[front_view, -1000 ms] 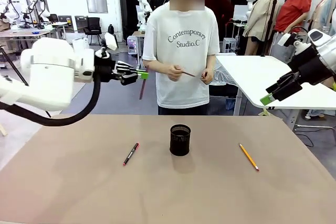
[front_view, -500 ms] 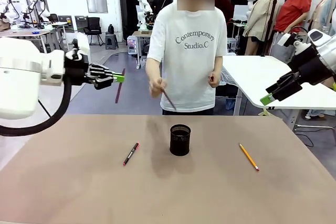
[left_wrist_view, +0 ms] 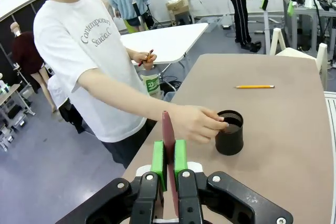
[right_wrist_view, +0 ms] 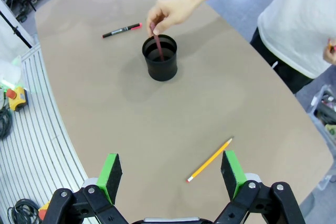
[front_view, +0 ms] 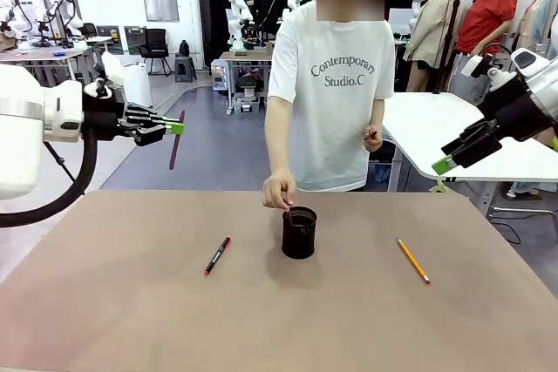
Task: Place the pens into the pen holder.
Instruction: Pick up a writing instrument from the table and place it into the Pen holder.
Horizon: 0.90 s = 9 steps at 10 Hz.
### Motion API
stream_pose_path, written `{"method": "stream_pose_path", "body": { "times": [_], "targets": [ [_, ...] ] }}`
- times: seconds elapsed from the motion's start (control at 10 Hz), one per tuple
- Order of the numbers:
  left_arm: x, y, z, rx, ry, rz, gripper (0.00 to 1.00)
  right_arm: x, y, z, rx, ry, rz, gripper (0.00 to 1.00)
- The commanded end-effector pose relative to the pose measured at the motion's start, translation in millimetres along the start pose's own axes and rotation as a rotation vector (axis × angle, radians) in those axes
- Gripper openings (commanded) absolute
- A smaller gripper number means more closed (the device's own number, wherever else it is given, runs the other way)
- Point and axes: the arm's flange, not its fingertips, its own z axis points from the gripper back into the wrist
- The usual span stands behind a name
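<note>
**High over the table's left side, the left gripper clamps a dark red stick**

Up at the left, the left gripper (front_view: pixel 175 128) has its green pads (left_wrist_view: pixel 158 156) pressed together on a dark red stick (left_wrist_view: pixel 167 129). In the front view the stick hangs down from the pads, near upright, well above the table (front_view: pixel 131 320) and off toward its left edge. No gap shows between pad and stick in the left wrist view, so it's a firm pinch.

Over on the right, the right gripper (front_view: pixel 445 163) hangs high above the right edge with its jaws wide apart and nothing between them. In its own wrist view the two green fingers (right_wrist_view: pixel 111 170) frame tabletop with the yellow pencil lying on it.

Now the middle: the pen holder (front_view: pixel 299 233) stands upright near the table's centre. The person (front_view: pixel 340 111) at the far side reaches in, hand (front_view: pixel 279 191) right over the rim. That hand has a pinkish stick (right_wrist_view: pixel 156 45) pinched in its fingers, the lower end already inside the cup. The other hand (front_view: pixel 373 137) is held at the waist with a thin reddish thing (left_wrist_view: pixel 149 55) in it, too small to name.

Flat on the table lie the black pen (front_view: pixel 218 255) with red ends, left of the holder and apart from it, and the yellow pencil (front_view: pixel 413 260), well off to the right
</note>
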Motion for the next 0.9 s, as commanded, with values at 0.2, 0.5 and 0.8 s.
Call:
{"method": "stream_pose_path", "body": {
  "times": [0.2,0.5,0.8],
  "targets": [
    [3.3,-3.8,-4.8,-0.015,-0.005,-0.009,0.00,0.8,-1.2,0.2,0.007,-0.014,0.005,1.00],
    [3.3,-3.8,-4.8,-0.015,-0.005,-0.009,0.00,0.8,-1.2,0.2,0.007,-0.014,0.005,1.00],
    [3.3,-3.8,-4.8,-0.015,-0.005,-0.009,0.00,0.8,-1.2,0.2,0.007,-0.014,0.005,1.00]
  ]
}}
